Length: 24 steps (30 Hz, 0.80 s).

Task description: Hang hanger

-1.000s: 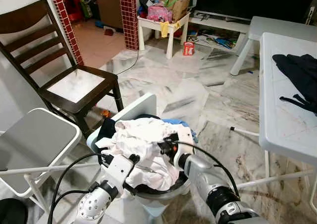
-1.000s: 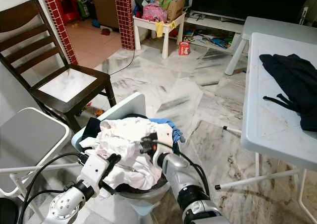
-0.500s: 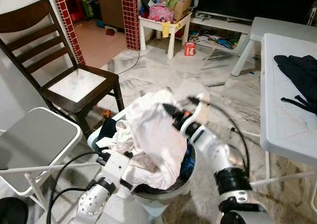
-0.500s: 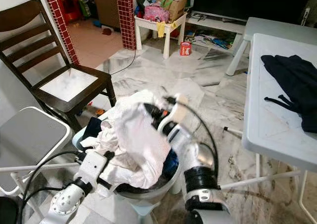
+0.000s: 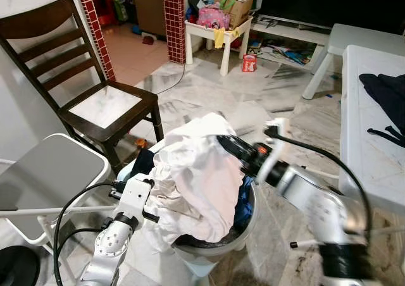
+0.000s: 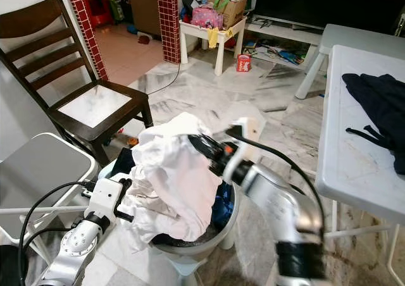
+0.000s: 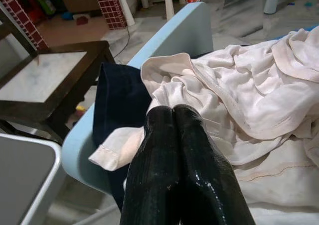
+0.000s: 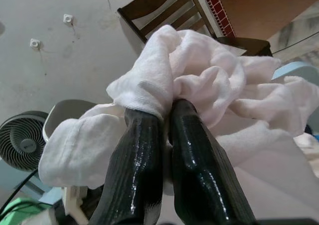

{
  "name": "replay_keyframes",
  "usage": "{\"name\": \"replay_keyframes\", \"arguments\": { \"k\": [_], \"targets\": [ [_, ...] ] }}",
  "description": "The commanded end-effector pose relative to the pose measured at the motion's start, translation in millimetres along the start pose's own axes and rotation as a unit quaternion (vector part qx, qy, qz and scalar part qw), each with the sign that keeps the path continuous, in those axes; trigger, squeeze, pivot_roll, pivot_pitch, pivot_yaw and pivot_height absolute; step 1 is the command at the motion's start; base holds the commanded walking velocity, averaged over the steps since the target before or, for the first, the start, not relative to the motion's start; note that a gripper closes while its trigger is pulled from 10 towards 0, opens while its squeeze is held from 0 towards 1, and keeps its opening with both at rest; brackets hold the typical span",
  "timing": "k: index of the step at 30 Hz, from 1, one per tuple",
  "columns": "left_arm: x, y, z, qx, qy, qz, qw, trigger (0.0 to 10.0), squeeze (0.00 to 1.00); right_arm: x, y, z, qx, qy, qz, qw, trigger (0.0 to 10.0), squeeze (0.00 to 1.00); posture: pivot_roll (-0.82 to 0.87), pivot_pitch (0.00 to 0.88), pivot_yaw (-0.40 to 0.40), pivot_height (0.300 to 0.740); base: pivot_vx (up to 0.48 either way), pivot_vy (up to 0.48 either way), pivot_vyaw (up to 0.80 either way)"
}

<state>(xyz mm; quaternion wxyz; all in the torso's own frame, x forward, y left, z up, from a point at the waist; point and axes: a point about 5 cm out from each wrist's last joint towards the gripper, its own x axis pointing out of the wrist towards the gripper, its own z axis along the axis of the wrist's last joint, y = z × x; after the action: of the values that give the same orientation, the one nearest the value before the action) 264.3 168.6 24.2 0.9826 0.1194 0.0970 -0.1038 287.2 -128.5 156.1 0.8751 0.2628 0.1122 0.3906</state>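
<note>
Two arms work over the laundry basket (image 5: 243, 232). From the head views, the right gripper (image 5: 223, 140) has lifted a white cloth (image 5: 196, 172) higher than a second ago, so unloading is underway. Its wrist view shows fingers (image 8: 144, 150) pinching that crumpled, soft cloth. Left gripper (image 7: 172, 113) is closed, empty, beside the pile. No hanger is visible.
</note>
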Motion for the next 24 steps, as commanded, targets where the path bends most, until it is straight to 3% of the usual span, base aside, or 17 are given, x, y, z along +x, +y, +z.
{"name": "replay_keyframes", "arguments": {
  "k": [1, 6, 9, 21, 24],
  "targets": [
    [4.4, -0.9, 4.7, -0.025, -0.014, 0.001, 1.0, 10.0, 0.0, -2.9, 9.1, 8.3, -0.01, -0.011, 0.028, 1.0, 0.0, 0.0, -0.08, 0.0, -0.005, 0.74, 0.0, 0.0, 0.0],
    [10.1, -11.8, 19.0, -0.06, -0.053, -0.036, 0.996, 10.0, 0.0, -6.2, 8.3, 6.7, -0.019, -0.001, 0.02, 1.0, 0.0, 0.0, -0.09, 0.0, 0.001, 0.74, 0.0, 0.0, 0.0],
    [13.2, -24.2, 37.1, -0.079, -0.101, -0.083, 0.988, 10.0, 0.0, -7.2, 14.4, 3.7, -0.023, 0.008, 0.035, 0.999, 0.0, 0.0, -0.1, 0.0, 0.006, 0.74, 0.0, 0.0, 0.0],
    [23.7, -43.5, 48.5, -0.108, -0.122, -0.162, 0.973, 10.0, 0.0, -12.3, 27.6, -0.4, -0.035, 0.028, 0.078, 0.996, 0.0, 0.0, -0.11, 0.0, 0.006, 0.74, 0.0, 0.0, 0.0],
    [22.3, -55.1, 57.3, -0.137, -0.135, -0.209, 0.959, 10.0, 0.0, -13.3, 27.0, -2.5, -0.046, 0.038, 0.074, 0.995, 0.0, 0.0, -0.12, 0.0, 0.011, 0.74, 0.0, 0.0, 0.0]
  ]
}}
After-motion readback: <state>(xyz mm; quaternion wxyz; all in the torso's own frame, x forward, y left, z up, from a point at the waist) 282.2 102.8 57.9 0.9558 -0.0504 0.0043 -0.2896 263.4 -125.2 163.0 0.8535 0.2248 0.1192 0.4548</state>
